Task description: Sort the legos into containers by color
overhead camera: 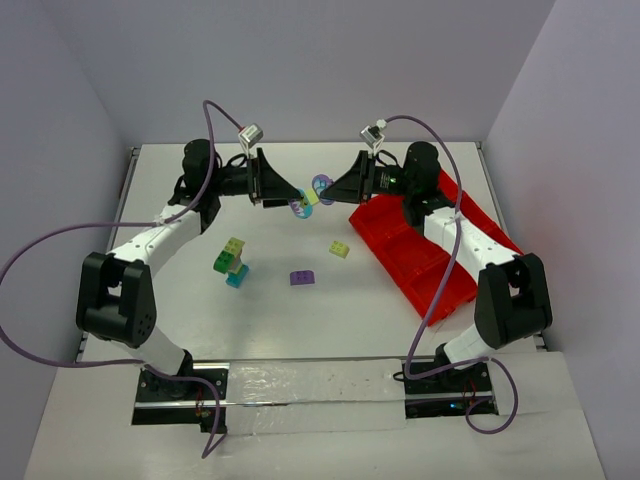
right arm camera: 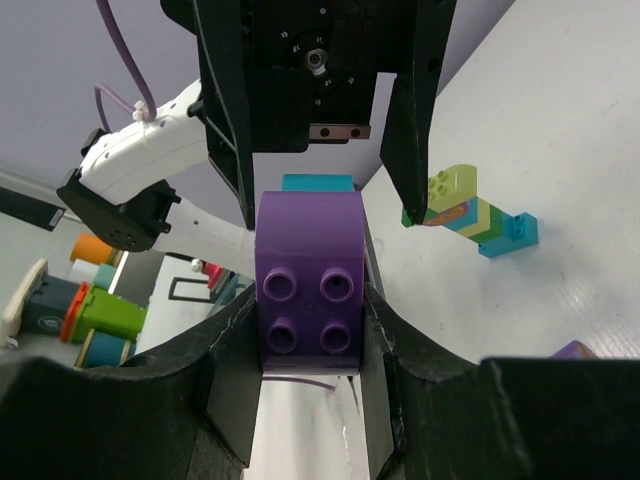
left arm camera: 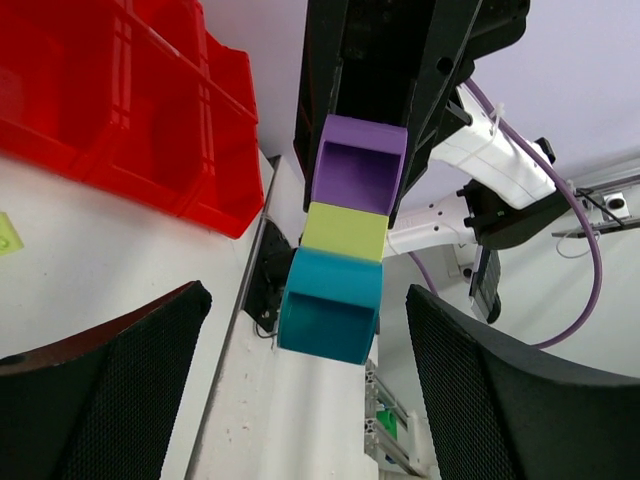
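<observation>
Two arms reach in over the far half of the table [overhead camera: 260,325], wrists about level, with the left gripper [overhead camera: 292,201] and the right gripper [overhead camera: 328,188] nose to nose. Between them, off the table, hangs one three-brick stack [overhead camera: 310,196]: purple, pale yellow and teal in a row. The right gripper's fingers [right arm camera: 430,390] are closed tight on the purple end brick [right arm camera: 309,290]. The left gripper's fingers [left arm camera: 120,380] stand wide apart, one on either side of the teal end brick [left arm camera: 330,305], and touch neither face. Three more lots lie on the table: one mixed stack [overhead camera: 232,262] of green, yellow and teal left of centre, one loose pale yellow brick [overhead camera: 340,249] and one loose purple brick [overhead camera: 302,278] near the middle. One red tray [overhead camera: 400,238] lies slantwise along the right side, its far corner just beside the right gripper, with the right arm crossing above it. Bare table runs from the loose bricks to the near edge, and grey walls [overhead camera: 300,60] close in the left, far and right sides.
</observation>
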Robot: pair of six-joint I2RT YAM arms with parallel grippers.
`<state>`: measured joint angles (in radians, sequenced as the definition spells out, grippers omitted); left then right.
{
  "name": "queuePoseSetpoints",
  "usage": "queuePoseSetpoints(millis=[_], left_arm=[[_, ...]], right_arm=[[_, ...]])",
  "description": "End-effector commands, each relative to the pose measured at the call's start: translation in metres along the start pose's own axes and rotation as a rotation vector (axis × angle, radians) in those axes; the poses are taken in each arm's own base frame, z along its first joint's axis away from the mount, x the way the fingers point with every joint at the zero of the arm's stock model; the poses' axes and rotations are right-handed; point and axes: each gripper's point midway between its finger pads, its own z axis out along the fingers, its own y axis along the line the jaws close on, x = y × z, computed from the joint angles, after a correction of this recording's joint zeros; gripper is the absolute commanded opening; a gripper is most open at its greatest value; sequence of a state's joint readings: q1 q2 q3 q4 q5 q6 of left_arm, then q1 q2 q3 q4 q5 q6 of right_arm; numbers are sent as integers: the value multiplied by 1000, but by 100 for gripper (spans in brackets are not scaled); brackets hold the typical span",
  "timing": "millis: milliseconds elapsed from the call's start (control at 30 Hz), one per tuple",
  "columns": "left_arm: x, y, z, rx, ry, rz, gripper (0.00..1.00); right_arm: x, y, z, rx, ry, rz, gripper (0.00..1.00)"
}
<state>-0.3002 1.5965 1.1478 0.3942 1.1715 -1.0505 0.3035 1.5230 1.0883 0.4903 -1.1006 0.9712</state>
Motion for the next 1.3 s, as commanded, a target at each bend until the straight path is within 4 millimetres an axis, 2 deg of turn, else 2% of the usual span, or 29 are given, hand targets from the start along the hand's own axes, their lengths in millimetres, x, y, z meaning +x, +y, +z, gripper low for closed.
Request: queuePoseSetpoints(millis=[0,333,533,900,1033,1100,1233,1267], left_arm=[[-5,-32,10,73,27,104,86],[6,-36,22,103,50,88,70],[5,-34,24,101,34,87,60],[8,-33,28,109,56,78,62],[9,-33,28,109,58,77,49],[9,-31,29,108,59,73,40],[10,-30,29,106,61,68,2],[10,-30,29,104,60,66,0]], right_arm=[[-7,18,2,-36,15,-81,0],[-6,14,3,-25,25,-80,0],[-6,14,4,-24,28,-77,0],[-7,15,7,-23,34,-79,0],[-8,16,7,-26,32,-82,0],[-8,15,8,-23,31,-79,0],[-8,13,8,-14,32,-82,0],[-9,13,8,-12,30,-90,0]])
